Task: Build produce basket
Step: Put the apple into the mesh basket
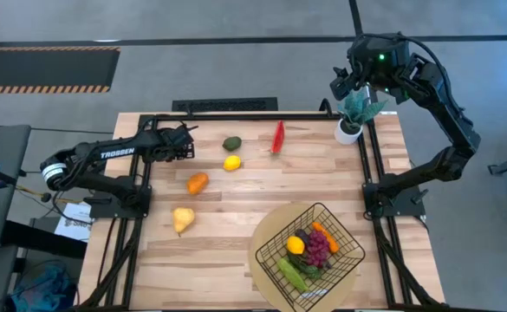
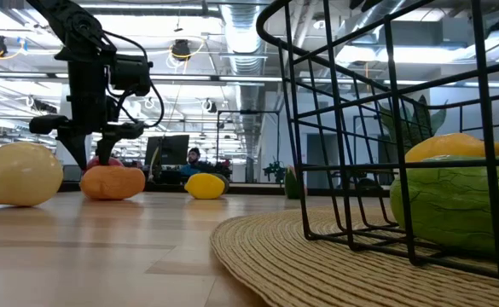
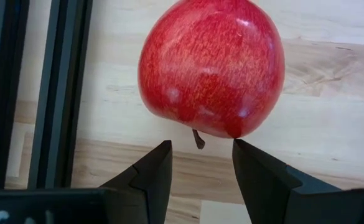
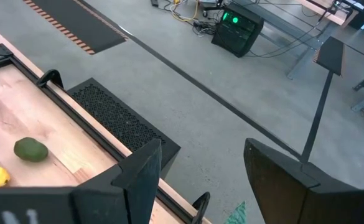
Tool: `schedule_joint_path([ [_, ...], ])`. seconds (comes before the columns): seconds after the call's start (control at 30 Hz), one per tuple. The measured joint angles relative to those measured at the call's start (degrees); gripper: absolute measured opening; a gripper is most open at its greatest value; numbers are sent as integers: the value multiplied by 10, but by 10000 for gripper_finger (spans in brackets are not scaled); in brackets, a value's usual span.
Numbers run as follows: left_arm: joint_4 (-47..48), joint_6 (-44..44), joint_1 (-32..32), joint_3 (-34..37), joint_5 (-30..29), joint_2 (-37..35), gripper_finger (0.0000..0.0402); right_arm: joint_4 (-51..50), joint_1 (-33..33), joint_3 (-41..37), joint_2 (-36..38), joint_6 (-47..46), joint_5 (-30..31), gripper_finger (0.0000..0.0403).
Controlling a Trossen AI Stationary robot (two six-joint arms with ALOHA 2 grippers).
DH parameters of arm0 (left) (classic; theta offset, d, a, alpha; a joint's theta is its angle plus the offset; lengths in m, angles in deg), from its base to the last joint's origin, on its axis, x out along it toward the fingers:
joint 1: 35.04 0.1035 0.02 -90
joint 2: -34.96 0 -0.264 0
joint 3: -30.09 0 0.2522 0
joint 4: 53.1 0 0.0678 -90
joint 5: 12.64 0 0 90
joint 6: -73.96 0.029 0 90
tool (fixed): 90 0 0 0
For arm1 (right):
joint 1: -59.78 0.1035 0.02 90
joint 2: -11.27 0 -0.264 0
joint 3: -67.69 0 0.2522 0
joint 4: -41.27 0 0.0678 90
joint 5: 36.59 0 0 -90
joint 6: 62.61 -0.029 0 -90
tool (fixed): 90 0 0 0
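A red apple (image 3: 211, 65) lies on the wooden table just ahead of my left gripper (image 3: 200, 144), which is open and slants down at the far left (image 1: 182, 140). Its fingertips stand on either side of the apple's stem (image 3: 198, 139). In the high view the gripper hides the apple. An avocado (image 1: 231, 143), lemon (image 1: 231, 163), watermelon slice (image 1: 277, 137), orange (image 1: 198, 183) and pear (image 1: 182, 219) lie loose on the table. The black wire basket (image 1: 344, 227) stands near right, holding a lemon (image 1: 295, 245), grapes (image 1: 317, 250), a carrot (image 1: 326, 236) and a cucumber (image 1: 291, 274). My right gripper (image 1: 343, 87) hangs open, high over the far right corner. My left gripper comes at the apple's stem end slanting down. One fingertip (image 3: 244, 149) stands right at the apple's skin (image 3: 234, 132). I cannot tell whether it touches. The apple rests on the table.
The basket stands on a round woven mat (image 1: 266, 279). A small potted plant (image 1: 350, 121) stands at the far right corner under my right arm. Black frame rails (image 3: 57, 93) run along the table's left edge beside the apple. Bare wood lies mid-table.
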Motion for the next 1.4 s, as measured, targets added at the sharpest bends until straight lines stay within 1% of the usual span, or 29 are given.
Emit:
schedule_joint_path([
  [0.1,0,6,3,0,8,0,147,0,0,0,0,0,0,248],
  [0.33,0,7,3,0,13,0,108,0,0,0,0,0,0,248],
  [0.6,-7,6,3,4,13,0,103,-2,0,0,0,0,0,248],
  [0.7,-28,9,3,17,19,0,108,-6,0,0,0,0,0,248],
  [0.8,-51,7,3,33,27,0,125,-7,0,0,0,0,0,248],
  [1.03,-57,-7,3,38,0,0,163,-11,0,0,0,0,0,248],
  [1.2,-64,-2,3,38,-12,0,167,-12,0,0,0,-1,0,248],
  [1.4,-64,4,3,38,-8,0,167,-14,1,0,0,-5,0,248],
])
